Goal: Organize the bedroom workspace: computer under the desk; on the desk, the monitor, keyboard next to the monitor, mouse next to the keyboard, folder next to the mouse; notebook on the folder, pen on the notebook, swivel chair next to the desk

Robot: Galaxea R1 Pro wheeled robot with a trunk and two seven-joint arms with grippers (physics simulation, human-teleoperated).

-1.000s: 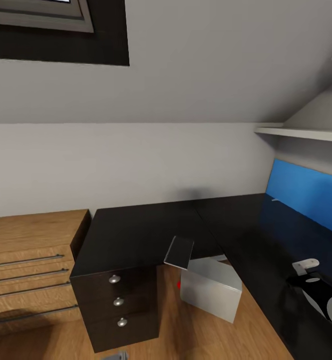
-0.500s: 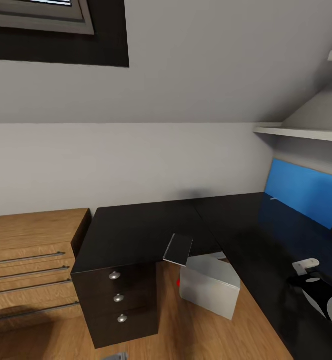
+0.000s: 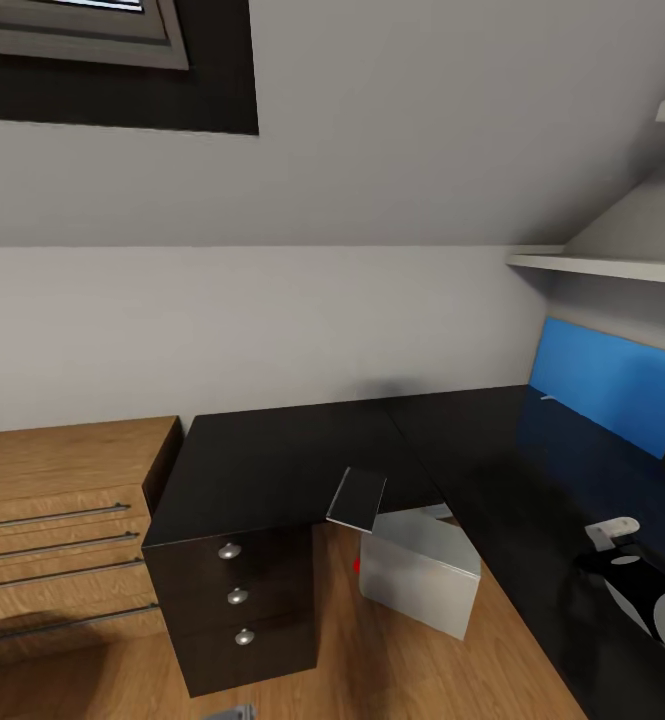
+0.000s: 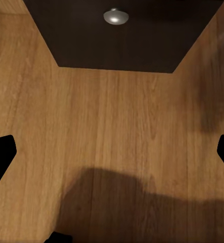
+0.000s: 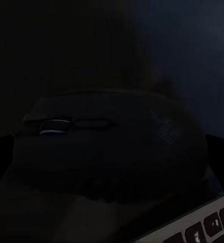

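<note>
We saw a wooden drawer cabinet (image 3: 57, 545), then the desk (image 3: 282, 465) bearing the notebook (image 3: 358, 498) on its edge, the computer (image 3: 419, 570) beneath. Our left gripper (image 4: 112, 152) hung spread over floor (image 4: 112, 131); the mouse (image 5: 109, 147) lay beside the keyboard (image 5: 205, 227), our right gripper's state unclear.

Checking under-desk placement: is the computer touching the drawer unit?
Apart. The head view shows a strip of wood floor between the grey computer and the dark drawer unit.
</note>
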